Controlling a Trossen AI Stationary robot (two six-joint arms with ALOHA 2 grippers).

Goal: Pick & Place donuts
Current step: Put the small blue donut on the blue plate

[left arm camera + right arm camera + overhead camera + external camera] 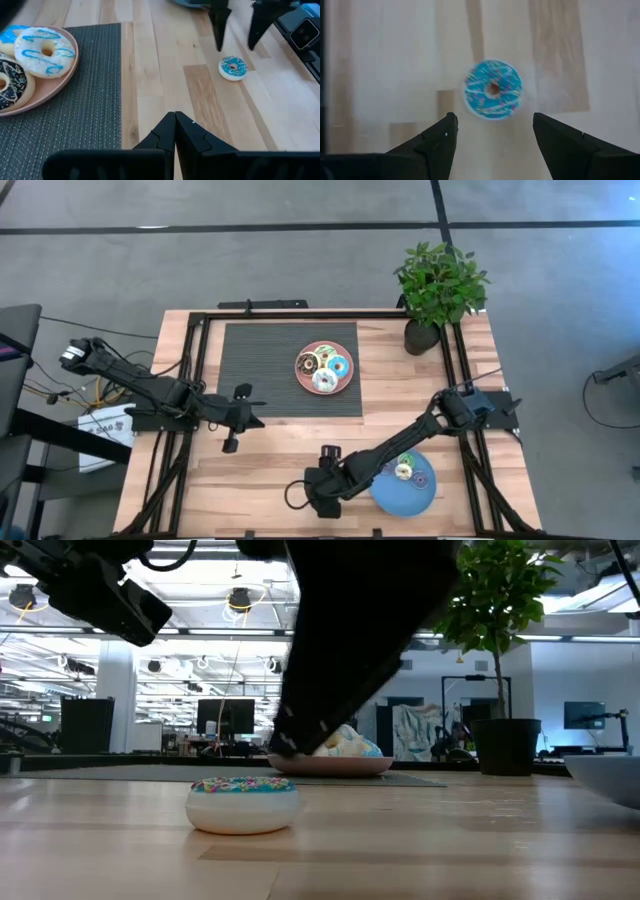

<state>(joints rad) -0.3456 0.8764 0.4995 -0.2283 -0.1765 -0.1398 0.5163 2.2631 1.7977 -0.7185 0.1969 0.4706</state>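
One blue donut (493, 89) on bare wood, right gripper (495, 131) spread above it, left gripper (175, 119) clenched by mat (75, 115).

I counted four donuts (324, 368) on the one pink plate (305, 381), three more (407, 467) on the one blue plate (398, 500), and one blue-iced donut (493, 89) alone on the table (280, 460). I also saw one potted plant (438, 285), one dark mat (262, 370) and two arms.
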